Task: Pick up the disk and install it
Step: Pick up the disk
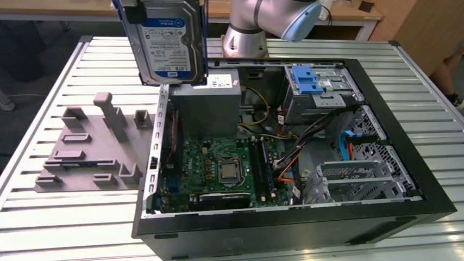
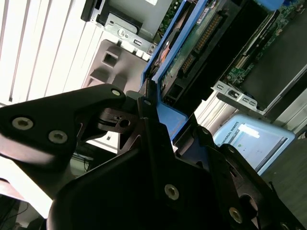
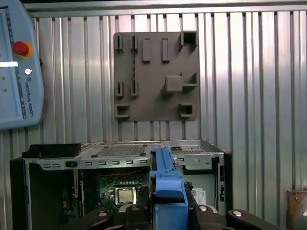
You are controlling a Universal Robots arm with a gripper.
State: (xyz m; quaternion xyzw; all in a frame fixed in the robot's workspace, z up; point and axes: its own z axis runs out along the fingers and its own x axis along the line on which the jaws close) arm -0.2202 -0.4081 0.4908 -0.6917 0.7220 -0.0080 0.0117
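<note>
One ribbed, slatted metal table (image 1: 43,217) carries everything; at the exterior view's left lies one flat grey plastic plate (image 1: 80,157) with several raised blocks and slotted sockets, matte and square-cornered, sitting just beside the case's left wall.

Next comes my gripper (image 1: 130,10), clamped on the one disk (image 1: 168,46); my black fingers (image 2: 144,103) pinch the blue plastic carrier at its upper end, and in the first wrist view the carrier's edge stands between them. The disk is a flat silver-metal rectangle with a blue-and-white label facing the exterior camera. It hangs nearly upright in the air, clear of the table, over the far left corner of the case; in the second wrist view its underside shows a green circuit board and a dark connector.

To the right lies one open black computer case (image 1: 290,225) on its side. Inside it are one grey power-supply box (image 1: 206,109) with a white sticker at the far left, one green motherboard (image 1: 217,163) with a single square metal processor socket (image 1: 228,169) nearer, tangled cables in the middle, one bare blue caddy (image 1: 308,80) in the far right bay, and perforated metal drive cages on the right side; my silver arm (image 1: 254,22) rises beyond the far wall.
</note>
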